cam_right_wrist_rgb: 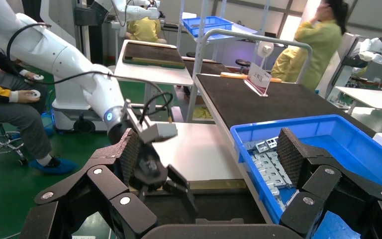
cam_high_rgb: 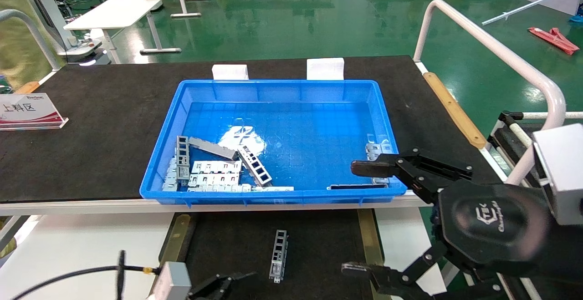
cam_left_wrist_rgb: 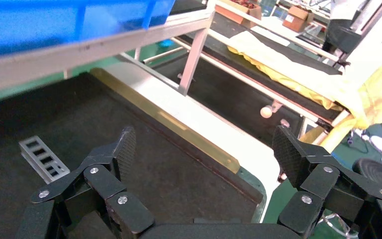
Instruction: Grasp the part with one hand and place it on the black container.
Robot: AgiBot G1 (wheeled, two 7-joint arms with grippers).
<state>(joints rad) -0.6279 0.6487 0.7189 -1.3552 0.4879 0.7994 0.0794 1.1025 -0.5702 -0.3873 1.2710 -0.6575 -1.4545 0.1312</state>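
The right gripper is matte black: a rounded, oval housing with a pale embossed logo, angular linkage bars and long fingers with darker tips. Its wrist ends in a light grey box. In the wrist views both grippers show silver screws at the link pivots and finely textured black pads. The left gripper is also black, behind a small grey block with a black cable running into it. The left arm is glossy white and rounded, with a blue light near its dark wrist joint.

Head camera looks down over the blue bin; both wrist cameras see it from nearby
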